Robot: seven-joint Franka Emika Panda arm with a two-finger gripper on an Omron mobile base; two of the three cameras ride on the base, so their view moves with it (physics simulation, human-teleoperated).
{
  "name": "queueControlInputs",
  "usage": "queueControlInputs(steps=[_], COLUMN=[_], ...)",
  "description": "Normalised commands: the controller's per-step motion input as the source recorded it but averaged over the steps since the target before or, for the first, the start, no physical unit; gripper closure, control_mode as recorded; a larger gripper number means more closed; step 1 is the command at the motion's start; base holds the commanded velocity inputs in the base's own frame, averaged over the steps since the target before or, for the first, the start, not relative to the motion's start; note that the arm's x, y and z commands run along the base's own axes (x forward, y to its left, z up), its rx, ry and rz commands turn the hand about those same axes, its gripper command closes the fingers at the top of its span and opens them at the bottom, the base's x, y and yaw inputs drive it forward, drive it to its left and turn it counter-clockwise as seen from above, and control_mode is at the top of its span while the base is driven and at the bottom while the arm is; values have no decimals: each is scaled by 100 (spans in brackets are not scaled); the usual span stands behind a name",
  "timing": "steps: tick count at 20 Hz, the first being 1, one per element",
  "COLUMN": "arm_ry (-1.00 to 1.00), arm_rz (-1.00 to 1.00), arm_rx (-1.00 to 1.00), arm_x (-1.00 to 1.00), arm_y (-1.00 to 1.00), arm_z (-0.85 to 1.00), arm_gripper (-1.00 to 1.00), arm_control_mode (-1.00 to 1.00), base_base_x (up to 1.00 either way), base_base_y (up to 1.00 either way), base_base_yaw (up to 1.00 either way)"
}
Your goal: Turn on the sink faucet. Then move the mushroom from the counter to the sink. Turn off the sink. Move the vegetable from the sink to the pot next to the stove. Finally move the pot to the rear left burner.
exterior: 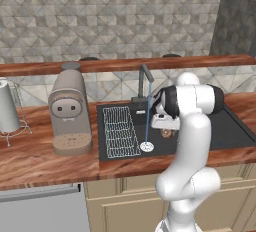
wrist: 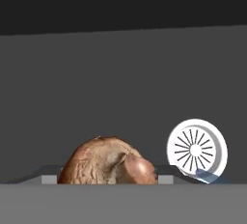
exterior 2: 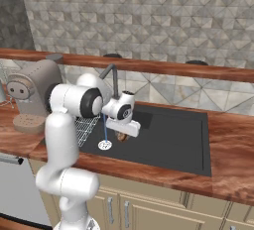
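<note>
Brown mushroom (wrist: 108, 162) in running sink (exterior: 235, 131)

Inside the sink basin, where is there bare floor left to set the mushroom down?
The sink floor right of the gripper is bare to the right wall. The left is crowded: the wire rack, then the drain under the faucet stream. The mushroom sits beside the drain.

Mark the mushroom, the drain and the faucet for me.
mushroom (wrist: 107, 162): hand view, brown cap.
drain (wrist: 197, 148): hand view, white slotted disc's centre.
faucet (exterior: 145, 74): left base view, dark spout's bend.
</note>
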Motion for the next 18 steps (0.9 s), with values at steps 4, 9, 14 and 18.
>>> queueControlInputs(steps=[4, 9, 14, 18], arm_ry=[0, 0, 0, 0], arm_rz=[3, 1, 0, 0], arm_rx=[0, 0, 0, 0], arm_x=[26, 32, 34, 20], arm_y=[1, 0, 0, 0], arm_z=[-26, -27, -28, -20], arm_gripper=[100, 100, 100, 100], arm_control_mode=[-100, -100, -100, -100], base_base_x=[0, 0, 0, 0], base_base_y=[0, 0, 0, 0], base_base_yaw=[0, 0, 0, 0])
